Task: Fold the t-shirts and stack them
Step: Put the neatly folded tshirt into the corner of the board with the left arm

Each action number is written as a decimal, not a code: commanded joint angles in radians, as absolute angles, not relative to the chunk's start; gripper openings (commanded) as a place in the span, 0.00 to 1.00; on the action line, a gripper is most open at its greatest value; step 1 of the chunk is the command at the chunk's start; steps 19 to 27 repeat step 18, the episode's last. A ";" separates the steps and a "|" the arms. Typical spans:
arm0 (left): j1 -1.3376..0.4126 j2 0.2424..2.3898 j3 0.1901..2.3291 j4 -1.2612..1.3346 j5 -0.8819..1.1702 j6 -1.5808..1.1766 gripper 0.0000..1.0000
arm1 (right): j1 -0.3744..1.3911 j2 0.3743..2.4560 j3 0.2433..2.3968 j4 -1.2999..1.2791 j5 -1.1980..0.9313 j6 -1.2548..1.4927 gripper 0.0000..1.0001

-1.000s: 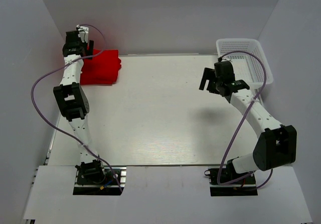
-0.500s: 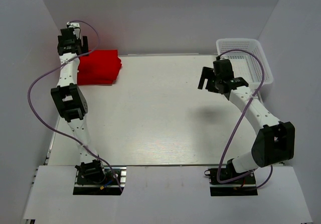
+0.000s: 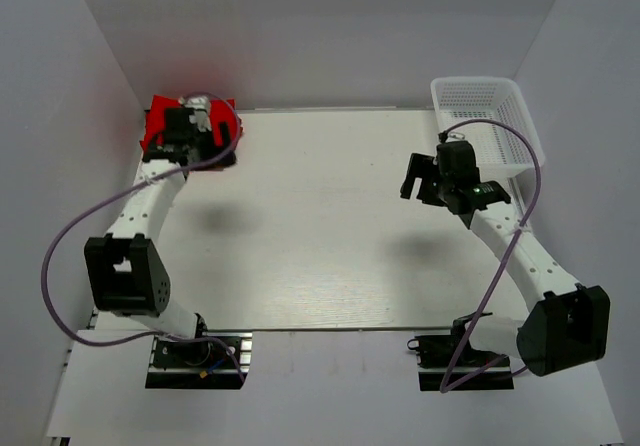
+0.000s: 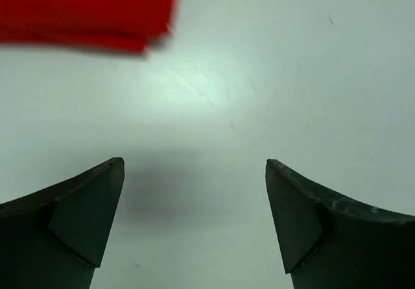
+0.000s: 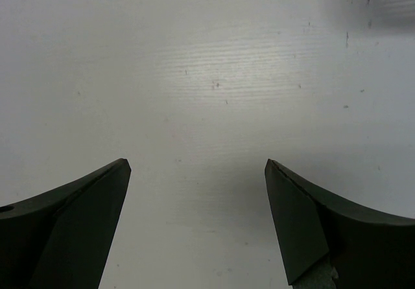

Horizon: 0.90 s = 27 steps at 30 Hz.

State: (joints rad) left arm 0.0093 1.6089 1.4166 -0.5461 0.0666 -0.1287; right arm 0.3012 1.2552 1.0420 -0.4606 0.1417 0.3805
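Observation:
The folded red t-shirts (image 3: 158,118) lie in a stack at the table's back left corner, partly hidden by my left arm. My left gripper (image 3: 200,151) hangs over the stack's near right edge, open and empty. In the left wrist view (image 4: 194,172) its jaws stand wide apart over bare table, with the edge of the red stack (image 4: 84,7) at the upper left. My right gripper (image 3: 420,174) hovers over the table right of centre, open and empty. The right wrist view (image 5: 194,169) shows only white table between its jaws.
A white plastic mesh basket (image 3: 480,82) stands at the back right corner, just beyond my right gripper. White walls close in the table at the back and on both sides. Purple cables loop off both arms.
My left arm has swung from the back left wall forward and right, so its gripper now sits over the stack's near edge. My right gripper has shifted slightly nearer.

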 commanded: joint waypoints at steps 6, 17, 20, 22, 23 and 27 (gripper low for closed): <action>-0.224 1.152 1.000 -0.537 0.052 -0.316 1.00 | 0.299 1.077 0.844 -0.423 0.055 0.353 0.90; -0.273 1.083 0.973 -0.626 -0.094 -0.356 1.00 | 0.299 1.014 0.746 -0.388 0.112 0.379 0.90; -0.273 1.083 0.982 -0.626 -0.104 -0.356 1.00 | 0.299 1.012 0.747 -0.388 0.107 0.380 0.90; -0.273 1.083 0.982 -0.626 -0.104 -0.356 1.00 | 0.299 1.012 0.747 -0.388 0.107 0.380 0.90; -0.273 1.083 0.982 -0.626 -0.104 -0.356 1.00 | 0.299 1.012 0.747 -0.388 0.107 0.380 0.90; -0.273 1.083 0.982 -0.626 -0.104 -0.356 1.00 | 0.299 1.012 0.747 -0.388 0.107 0.380 0.90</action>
